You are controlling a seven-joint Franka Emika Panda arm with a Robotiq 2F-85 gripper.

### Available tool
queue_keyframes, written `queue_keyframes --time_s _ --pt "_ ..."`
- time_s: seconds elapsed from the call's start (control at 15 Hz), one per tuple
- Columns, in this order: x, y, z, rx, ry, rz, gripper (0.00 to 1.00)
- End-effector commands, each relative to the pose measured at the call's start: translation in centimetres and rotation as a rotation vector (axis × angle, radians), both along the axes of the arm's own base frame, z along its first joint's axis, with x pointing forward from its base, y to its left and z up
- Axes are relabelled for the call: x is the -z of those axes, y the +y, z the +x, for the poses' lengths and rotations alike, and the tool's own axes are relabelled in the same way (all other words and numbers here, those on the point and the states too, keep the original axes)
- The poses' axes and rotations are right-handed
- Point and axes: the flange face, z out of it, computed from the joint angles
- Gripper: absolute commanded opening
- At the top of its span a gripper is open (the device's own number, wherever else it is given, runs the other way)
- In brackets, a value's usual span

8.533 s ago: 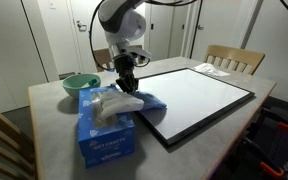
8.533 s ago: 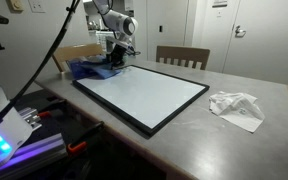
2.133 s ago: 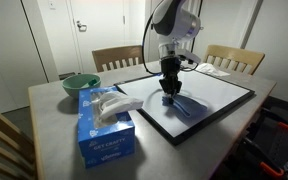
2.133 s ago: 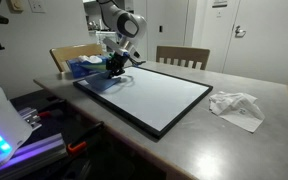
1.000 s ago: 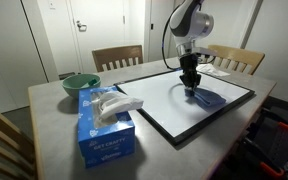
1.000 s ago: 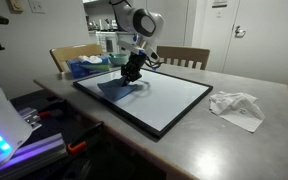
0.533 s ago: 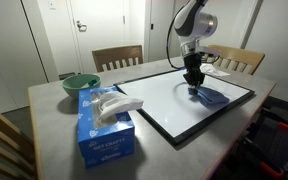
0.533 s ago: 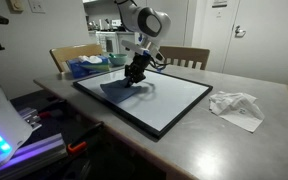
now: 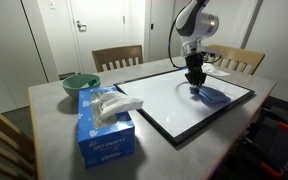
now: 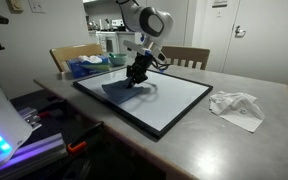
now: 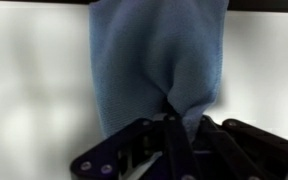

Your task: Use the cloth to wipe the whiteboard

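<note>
My tool (image 9: pixel 195 84) is clamped on a pinch of the blue cloth (image 9: pixel 212 96); the wrist view shows fabric bunched in its jaws and the rest fanned flat on the whiteboard (image 9: pixel 174 108). The cloth lies toward one end of the board, tool pressing down over it. To wipe well, I judge I should hold even downward pressure, drag so the cloth trails flat instead of folding under, run straight overlapping passes across the bare white area, and stop short of the black frame (image 10: pixel 144 128) to avoid snagging
</note>
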Motion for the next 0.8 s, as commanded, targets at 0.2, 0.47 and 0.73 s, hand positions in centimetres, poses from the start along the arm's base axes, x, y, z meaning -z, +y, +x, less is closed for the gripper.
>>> queue_keyframes --time_s 0.2,0.47,0.73 --pt "1.7 -4.8 -1.0 -0.053 -0.020 -0.004 0.02" --pt "2.0 -7.8 -1.5 -0.054 -0.022 0.013 0.02" --pt "2.4 -11.5 -2.4 -0.003 -0.013 0.018 0.02"
